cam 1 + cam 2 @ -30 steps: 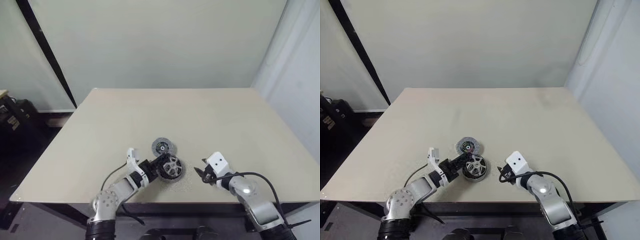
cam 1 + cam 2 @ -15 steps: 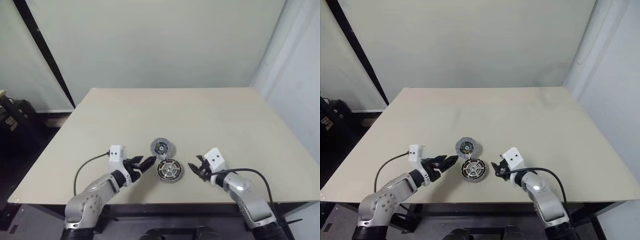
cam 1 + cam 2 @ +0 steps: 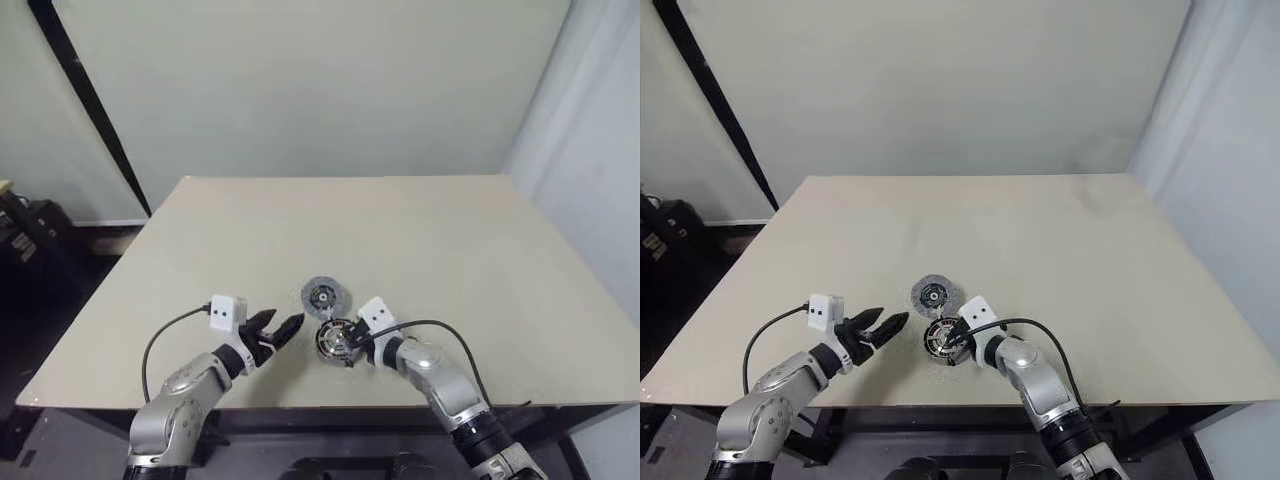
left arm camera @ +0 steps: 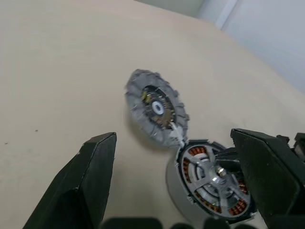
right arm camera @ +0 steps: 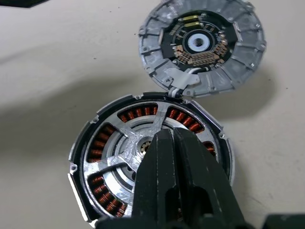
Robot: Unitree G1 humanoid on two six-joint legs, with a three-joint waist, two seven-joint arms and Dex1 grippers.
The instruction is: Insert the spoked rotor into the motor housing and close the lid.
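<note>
Spoked rotor (image 5: 143,143): seated inside the motor housing, its silvery spokes lying over the copper-brown windings; it sits near the front edge of the tabletop, about midway between the two arms.
Motor housing (image 3: 338,341): round dark cup resting flat on the tabletop, open side up, with the rotor in it.
Lid (image 3: 323,296): grey disc lying flat just beyond the housing, on its far side and slightly left; its inner face is up, showing a dark centre with a bright hub; in the right wrist view its rim meets the housing's rim, with a short white wire running between the two.
Right pincer (image 5: 172,143): fingers pressed together, holding nothing; the tips are over the rotor's central hub, reaching in from the housing's right side. Whether the tips actually touch the hub cannot be told.
Left pincer (image 3: 277,331): fingers spread wide and empty, just left of the housing and apart from it, pointing toward it.
Tabletop (image 3: 440,250): pale beige, with the parts grouped near its front edge.
</note>
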